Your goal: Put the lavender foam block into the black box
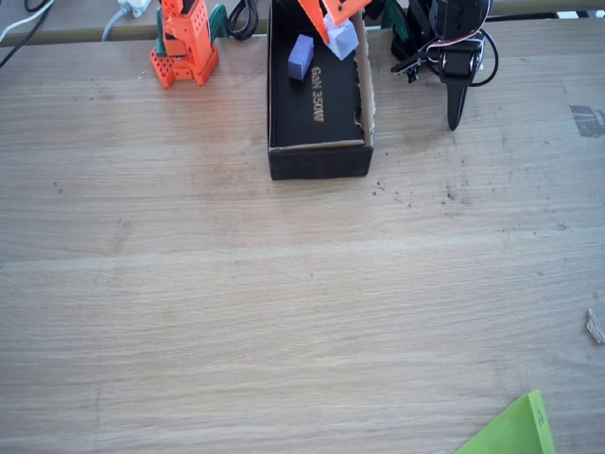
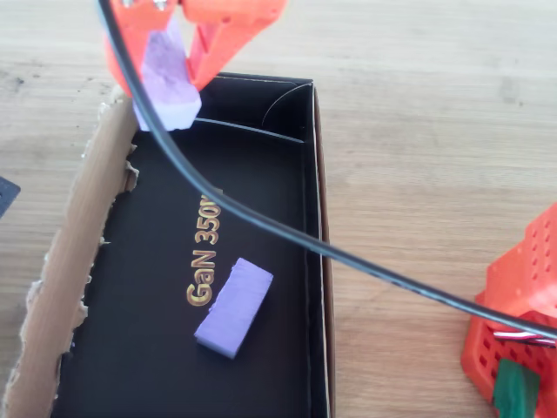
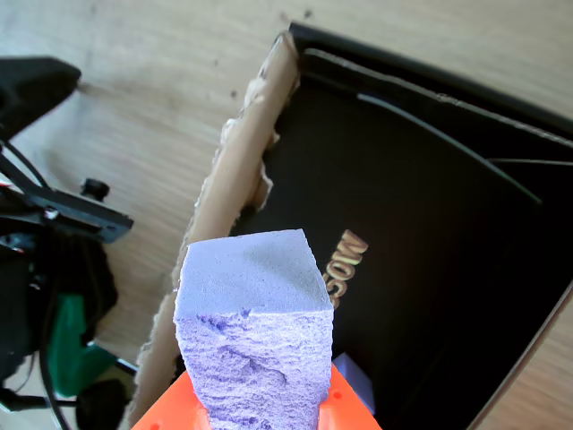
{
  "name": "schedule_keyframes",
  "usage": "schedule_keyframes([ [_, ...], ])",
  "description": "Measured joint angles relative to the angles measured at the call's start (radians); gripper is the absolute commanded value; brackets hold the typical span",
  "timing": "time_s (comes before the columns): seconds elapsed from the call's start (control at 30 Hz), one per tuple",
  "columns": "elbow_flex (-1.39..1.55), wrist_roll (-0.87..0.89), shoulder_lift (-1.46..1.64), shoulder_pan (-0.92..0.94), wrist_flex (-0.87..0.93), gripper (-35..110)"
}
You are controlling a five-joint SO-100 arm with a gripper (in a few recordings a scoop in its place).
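So the orange gripper [image 2: 170, 43] has its fingers clamped on the lavender foam block [image 2: 165, 78], one on each side, and it's hanging just above the black box [image 2: 315, 218], over the corner by the torn cardboard wall. In the wrist view the block [image 3: 255, 336] sticks out from between the orange fingers with its rough, mottled face toward the camera, and the box [image 3: 430, 90] floor with the gold lettering sits below it. In the fixed view the held block [image 1: 341, 36] is up close to the camera, near the box's torn left wall. There's also a smoother periwinkle block [image 2: 233, 306] already lying flat on the box floor, right next to the "GaN 350W" print, well apart from the held one. Wooden table [image 1: 284, 312] all around, and a green sheet corner [image 1: 510, 430] at the near right edge.
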Motion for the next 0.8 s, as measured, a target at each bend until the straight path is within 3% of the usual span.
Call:
schedule_keyframes([
  [0.07,0.000,-0.014,0.002,0.000,0.006,18],
  [0.23,0.000,-0.098,0.002,0.003,-0.003,31],
  [0.33,0.000,-0.144,0.002,0.000,-0.014,28],
  [0.47,0.002,-0.170,0.002,-0.002,-0.044,0],
  [0.67,0.161,-0.176,0.141,0.083,-0.089,0],
  [0.8,0.273,-0.282,0.324,0.359,-0.020,0],
])
